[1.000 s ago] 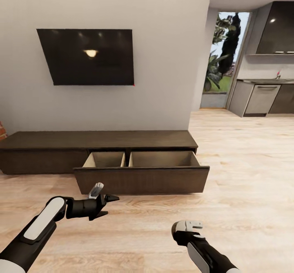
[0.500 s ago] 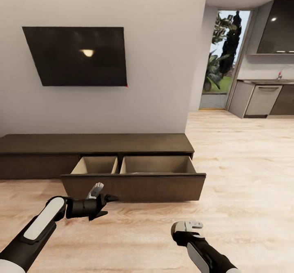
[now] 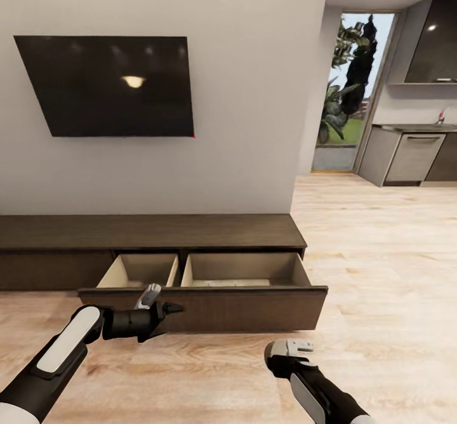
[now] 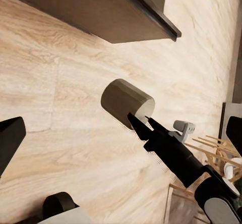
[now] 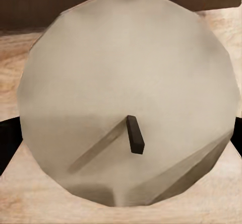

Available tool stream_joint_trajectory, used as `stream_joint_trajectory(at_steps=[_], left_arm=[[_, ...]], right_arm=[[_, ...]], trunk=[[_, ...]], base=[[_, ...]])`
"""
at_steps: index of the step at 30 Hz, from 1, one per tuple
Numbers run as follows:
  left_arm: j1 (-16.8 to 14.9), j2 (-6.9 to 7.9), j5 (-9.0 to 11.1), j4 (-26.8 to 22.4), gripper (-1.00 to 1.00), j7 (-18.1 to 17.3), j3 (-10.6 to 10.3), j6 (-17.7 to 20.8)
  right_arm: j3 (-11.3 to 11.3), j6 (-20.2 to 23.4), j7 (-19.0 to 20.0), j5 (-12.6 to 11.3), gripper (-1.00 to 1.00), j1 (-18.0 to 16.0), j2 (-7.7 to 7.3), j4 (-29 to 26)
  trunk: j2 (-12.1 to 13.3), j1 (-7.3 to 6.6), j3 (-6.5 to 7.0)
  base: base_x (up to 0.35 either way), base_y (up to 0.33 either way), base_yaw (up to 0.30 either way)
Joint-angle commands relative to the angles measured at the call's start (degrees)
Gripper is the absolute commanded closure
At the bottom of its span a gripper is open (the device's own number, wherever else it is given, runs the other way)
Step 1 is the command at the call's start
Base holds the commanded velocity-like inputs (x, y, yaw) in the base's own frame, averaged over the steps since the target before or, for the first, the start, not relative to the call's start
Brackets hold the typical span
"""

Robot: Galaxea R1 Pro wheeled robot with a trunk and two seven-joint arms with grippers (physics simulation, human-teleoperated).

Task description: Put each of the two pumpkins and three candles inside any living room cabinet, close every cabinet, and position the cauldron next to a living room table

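The cabinet (image 3: 152,232) runs along the far wall beneath 1 dark wall-mounted screen (image 3: 108,86). Its right drawer (image 3: 203,291) is pulled out toward the robot and shows 2 compartments side by side, a narrower left one and a wider right one, split by 1 light divider. Something pale lies on the floor of the right compartment, too faint to identify.

The left gripper (image 3: 166,315) hangs just in front of the drawer's left end, arm stretched to the right, its 2 dark fingers spread apart around nothing. In the left wrist view, 1 of those fingers (image 4: 10,138) sits at the edge while the right arm reaches across the wooden floor (image 3: 381,271), carrying 1 pale cylindrical candle (image 4: 127,102).

The right gripper (image 3: 289,355) is low and near, in front of the drawer's right half. From the right wrist view the candle (image 5: 128,98) shows its round top and 1 short dark wick. The fingers are clamped on it.

Far right, a kitchen (image 3: 412,151) opens beside 1 tall window (image 3: 348,87).
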Motion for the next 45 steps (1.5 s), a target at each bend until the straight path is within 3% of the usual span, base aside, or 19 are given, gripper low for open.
stream_joint_trajectory(at_steps=[1, 12, 14, 17, 20, 23, 27, 36, 37, 42, 45], left_arm=[[-0.04, 0.05, 0.62, -0.04, -1.00, 0.56, -0.09, 0.01], [-0.04, 0.05, 0.70, -0.11, -1.00, 0.56, -0.09, 0.01], [-0.04, 0.05, 0.77, -0.11, -1.00, 0.56, -0.09, 0.01], [-0.04, 0.14, 0.83, -0.07, -1.00, 0.56, -0.05, 0.06], [-0.04, 0.13, 0.85, -0.04, -1.00, 0.56, -0.04, 0.09], [-0.04, 0.15, 0.85, -0.03, -1.00, 0.56, -0.02, 0.10], [-0.04, 0.21, 0.78, -0.03, -1.00, 0.56, -0.01, 0.11], [-0.04, 1.46, 0.85, -0.08, -1.00, 0.56, 0.00, 0.10], [-0.04, 1.52, 0.88, -0.09, -1.00, 0.56, 0.00, 0.10], [-0.04, 1.62, 0.97, -0.25, -1.00, 0.49, -0.04, 0.10], [-0.04, 1.63, 0.98, -0.37, -1.00, 0.47, -0.08, 0.12]], right_arm=[[0.41, 0.20, -0.53, -0.49, 1.00, -0.05, -0.12, -0.33], [0.41, 1.01, -0.41, -0.57, 1.00, -0.05, -0.12, -1.22], [0.33, 5.11, -0.38, -0.61, 1.00, -0.05, -0.17, -4.41], [-0.94, 15.92, 0.06, -2.04, 1.00, -0.05, -0.21, -15.03], [-6.39, 25.20, 0.63, -7.04, 1.00, 0.20, -0.51, -28.23], [-9.34, 28.67, 0.77, -9.17, 1.00, 0.33, -1.23, -31.64], [-10.71, 30.45, 0.93, -10.02, 1.00, 0.38, -1.78, -33.76], [-11.26, 30.17, 1.45, -10.24, 1.00, 0.47, -1.90, -36.70], [-11.92, 30.13, 2.23, -10.25, 1.00, 0.47, -1.96, -36.87], [-22.21, 30.51, 13.69, -10.04, 1.00, 0.64, -2.74, -36.35], [-24.91, 30.60, 16.75, -9.73, 1.00, 0.81, -2.82, -36.18]], trunk=[[-0.03, 0.02, -0.06], [-0.03, 0.02, -0.06], [-0.03, 0.02, -0.06], [-0.03, 0.02, -0.06], [-0.03, 0.02, -0.06], [-0.03, 0.02, -0.06], [-0.03, 0.02, -0.06], [-0.03, 0.02, -0.06], [-0.03, 0.02, -0.06], [-0.03, 0.02, -0.06], [-0.03, 0.02, -0.06]], base=[[0.295, 0.000, 0.000], [0.265, -0.026, 0.000], [0.119, -0.014, 0.000], [0.041, -0.005, 0.000], [0.010, -0.001, 0.000], [0.003, 0.000, 0.000], [0.000, 0.000, 0.000], [0.000, 0.000, 0.000], [0.000, 0.000, 0.000], [0.000, 0.000, 0.000], [0.005, 0.000, 0.000]])
